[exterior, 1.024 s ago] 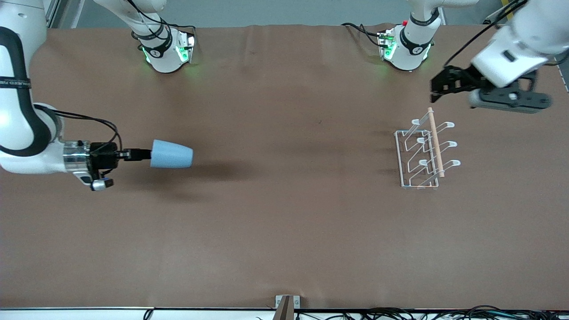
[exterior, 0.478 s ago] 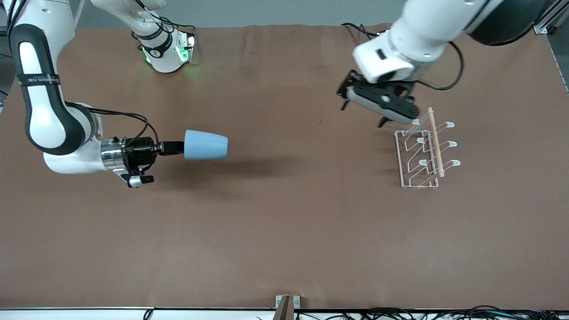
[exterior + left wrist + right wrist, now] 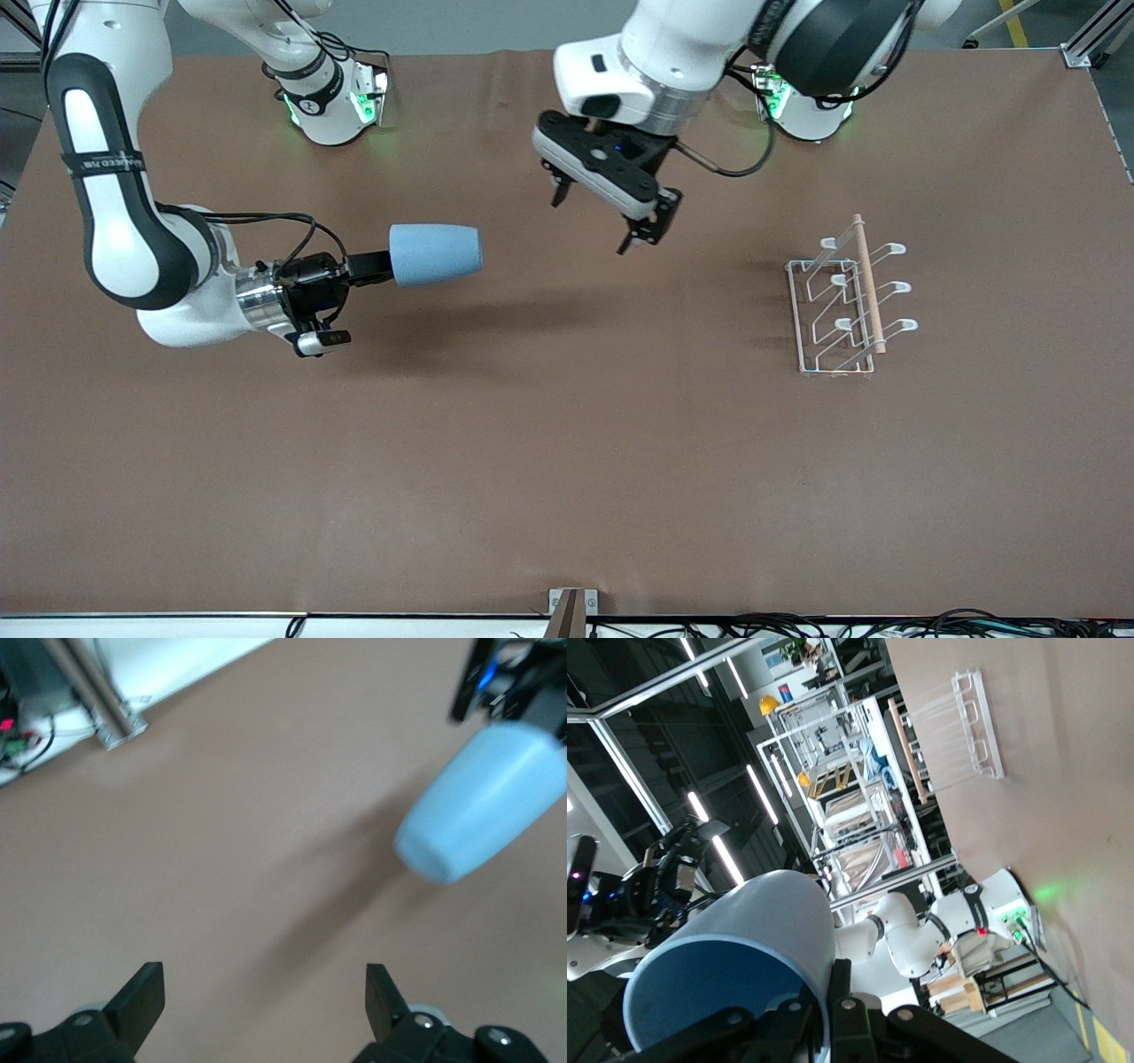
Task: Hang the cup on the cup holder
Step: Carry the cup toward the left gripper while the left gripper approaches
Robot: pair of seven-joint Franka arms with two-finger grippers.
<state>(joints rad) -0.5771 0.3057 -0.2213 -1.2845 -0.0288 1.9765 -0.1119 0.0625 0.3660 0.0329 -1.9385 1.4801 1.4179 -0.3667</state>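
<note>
While held sideways above the table (image 3: 567,461) toward the right arm's end, pinched at the rim by the right gripper (image 3: 376,264): cup (image 3: 436,253), clear of the surface. Standing toward the left arm's end: cup holder (image 3: 846,306). Hovering over mid-table, fingers spread wide, empty: left gripper (image 3: 602,213).

A high front camera faces me across the desk (image 3: 567,461); my wrist cameras ride close, both sharing the cup (image 3: 436,253).
</note>
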